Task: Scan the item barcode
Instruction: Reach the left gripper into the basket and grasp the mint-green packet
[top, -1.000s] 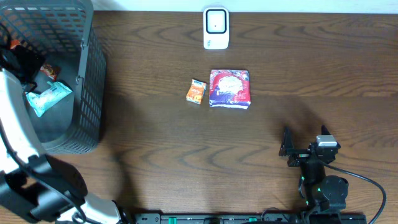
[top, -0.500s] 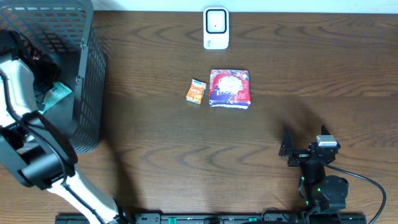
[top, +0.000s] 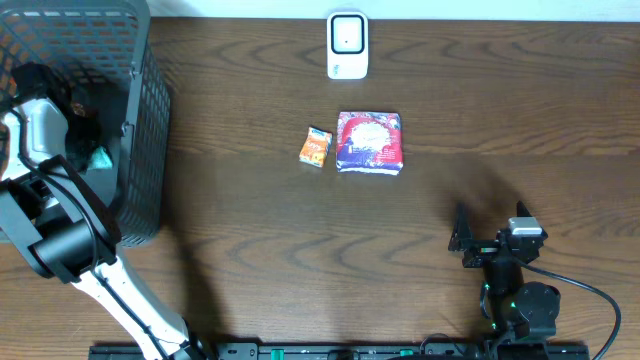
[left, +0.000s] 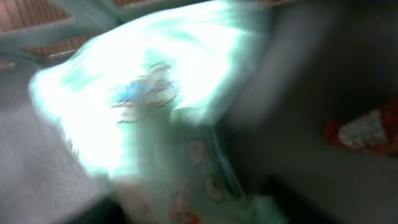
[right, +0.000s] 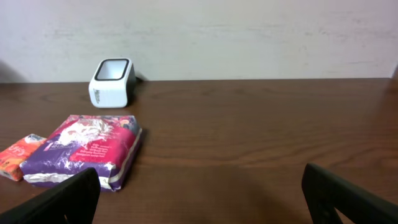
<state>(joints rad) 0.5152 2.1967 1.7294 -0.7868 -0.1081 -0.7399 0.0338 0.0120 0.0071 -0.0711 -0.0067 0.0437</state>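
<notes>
**A:** Which one is it after? Two packets are lying out on the desk (top: 300, 250).

**B:** Not those, I'd say. The left arm (top: 40, 135) is down inside the grey basket (top: 140, 120) at the desk's left edge. The teal packet (top: 99, 157) lies in the bottom of it, right beside the arm. On the wrist camera that packet fills nearly the whole picture, so I reckon the left end effector is right up against it.

**A:** Has it got hold?

**B:** I can't tell. From above the arm hides the fingers, and the close view is one smear. Wide or narrow, I wouldn't swear to either.

**A:** And the other arm?

**B:** The right end effector (top: 487, 240) sits near the front right of the desk. Its jaws are spread wide with nothing between them, well apart from everything.

**A:** So how should it do this bit properly?

**B:** Take the packet by an edge, not flat across its face, so no finger covers the barcode. Thin film like that will likely crumple, so it wants a firm pinch and a straight lift, clear of the mesh wall. There's a red-and-white wrapper (left: 364, 130) lying near it, and that mustn't come along.

**A:** Then over to the white scanner (top: 347, 45)?

**B:** Yes, at the far edge, beyond the purple packet (top: 369, 141) and the small orange packet (top: 316, 146). Hold the printed side flat to its window. Where the barcode sits, I can't see.
</notes>
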